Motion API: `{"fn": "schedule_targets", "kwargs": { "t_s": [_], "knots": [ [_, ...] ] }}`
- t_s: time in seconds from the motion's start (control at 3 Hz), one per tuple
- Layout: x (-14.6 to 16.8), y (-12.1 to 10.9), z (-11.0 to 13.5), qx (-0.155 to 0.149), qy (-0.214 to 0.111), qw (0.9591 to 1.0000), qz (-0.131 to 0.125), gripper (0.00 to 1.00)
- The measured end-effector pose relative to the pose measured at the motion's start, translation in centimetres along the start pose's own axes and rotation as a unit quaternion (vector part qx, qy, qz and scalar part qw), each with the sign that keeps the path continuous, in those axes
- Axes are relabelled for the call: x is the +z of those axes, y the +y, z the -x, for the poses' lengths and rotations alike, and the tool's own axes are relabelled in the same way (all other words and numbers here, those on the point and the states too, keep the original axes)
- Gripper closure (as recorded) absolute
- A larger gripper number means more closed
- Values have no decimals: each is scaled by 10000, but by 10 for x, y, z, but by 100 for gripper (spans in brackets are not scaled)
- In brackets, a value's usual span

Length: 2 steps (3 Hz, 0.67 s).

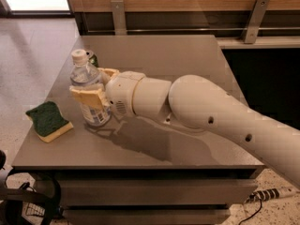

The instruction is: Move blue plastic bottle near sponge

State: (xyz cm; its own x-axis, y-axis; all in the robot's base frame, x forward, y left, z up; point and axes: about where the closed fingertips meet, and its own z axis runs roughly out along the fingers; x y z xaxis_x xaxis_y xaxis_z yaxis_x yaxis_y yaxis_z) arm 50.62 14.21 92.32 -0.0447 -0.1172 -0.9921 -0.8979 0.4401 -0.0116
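Observation:
The blue plastic bottle (pixel 86 78), clear with a white cap and a white-and-blue label, stands upright on the grey table (pixel 154 55) at its left side. My gripper (pixel 93 86) is shut on the bottle's middle, its tan fingers (pixel 86 97) on either side of it. The sponge (pixel 48 121), dark green on top over pale yellow foam, lies on the table's left front part, a short way left of the bottle and apart from it.
A green drink can (pixel 93 58) stands just behind the bottle, mostly hidden by it. My white arm (pixel 211 116) stretches across the table from the right. The table's left edge runs close beside the sponge. Cables lie on the floor below.

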Motion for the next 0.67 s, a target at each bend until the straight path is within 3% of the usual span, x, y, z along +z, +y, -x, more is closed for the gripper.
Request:
{"fn": "schedule_targets", "kwargs": {
  "t_s": [0.33,0.67],
  "knots": [
    [1,2,-9,-47,-102,9999,101,100],
    [1,2,-7,-48,-102,9999,102,82]
  ]
}}
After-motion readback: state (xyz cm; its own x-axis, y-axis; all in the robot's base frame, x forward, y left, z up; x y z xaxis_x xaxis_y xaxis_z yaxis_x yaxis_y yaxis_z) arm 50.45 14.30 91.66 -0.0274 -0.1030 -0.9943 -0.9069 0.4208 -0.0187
